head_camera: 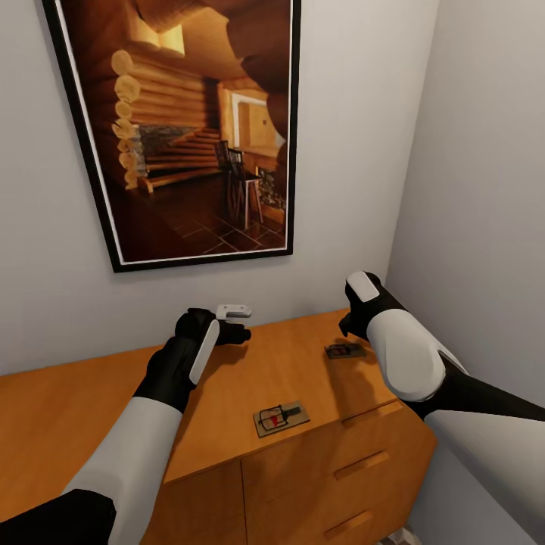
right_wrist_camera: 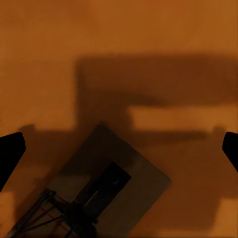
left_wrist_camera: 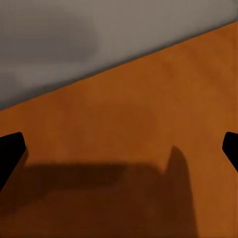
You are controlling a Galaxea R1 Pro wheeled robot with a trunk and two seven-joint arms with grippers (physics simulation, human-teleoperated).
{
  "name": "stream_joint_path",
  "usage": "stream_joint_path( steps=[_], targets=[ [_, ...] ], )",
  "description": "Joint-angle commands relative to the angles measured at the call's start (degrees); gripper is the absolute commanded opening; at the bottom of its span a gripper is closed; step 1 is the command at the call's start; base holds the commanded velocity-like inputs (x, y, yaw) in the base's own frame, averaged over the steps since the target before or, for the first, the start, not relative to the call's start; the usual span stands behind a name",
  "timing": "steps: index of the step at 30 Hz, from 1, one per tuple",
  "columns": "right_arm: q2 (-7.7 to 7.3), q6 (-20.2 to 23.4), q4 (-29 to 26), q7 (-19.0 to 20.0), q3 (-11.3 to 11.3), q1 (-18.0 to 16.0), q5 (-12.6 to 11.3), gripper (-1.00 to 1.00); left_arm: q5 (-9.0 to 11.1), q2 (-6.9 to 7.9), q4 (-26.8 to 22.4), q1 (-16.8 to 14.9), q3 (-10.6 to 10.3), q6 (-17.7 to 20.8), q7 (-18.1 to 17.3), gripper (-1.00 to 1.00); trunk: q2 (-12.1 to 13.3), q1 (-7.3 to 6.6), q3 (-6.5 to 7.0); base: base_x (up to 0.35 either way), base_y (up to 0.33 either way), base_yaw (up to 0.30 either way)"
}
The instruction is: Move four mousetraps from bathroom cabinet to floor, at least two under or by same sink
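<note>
My left arm, white forearm into black wrist, reaches forward; its black two-finger left gripper (head_camera: 236, 333) points ahead, fingers (left_wrist_camera: 11, 151) spread wide. My right arm bends inward at the elbow, its black right gripper (head_camera: 350, 324) aimed downward, fingers (right_wrist_camera: 10, 151) likewise parted wide, holding nothing.

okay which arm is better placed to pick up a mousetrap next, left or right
Right. The right gripper hangs open just above the far tan mousetrap on the orange-brown wooden cabinet top, and that trap sits between its fingers. The left gripper hovers over bare wood.
</note>
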Motion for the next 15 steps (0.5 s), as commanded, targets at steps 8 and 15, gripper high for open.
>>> stream_joint_path(
  steps=[8,15],
  targets=[
    [0.01,0.4,-0.1,-0.6,0.1,0.0,-0.9,1.0,0.6,-0.04,0.0,0.0,-0.1,0.2,0.6,1.0,0.0,0.0,-0.07,0.0,0.0,0.0],
    [0.01,0.4,-0.1,-0.6,0.1,0.0,-0.9,1.0,0.7,-0.04,0.0,0.0,-0.1,0.2,0.6,1.0,0.0,0.0,-0.07,-0.007,0.019,0.0]
  ],
)
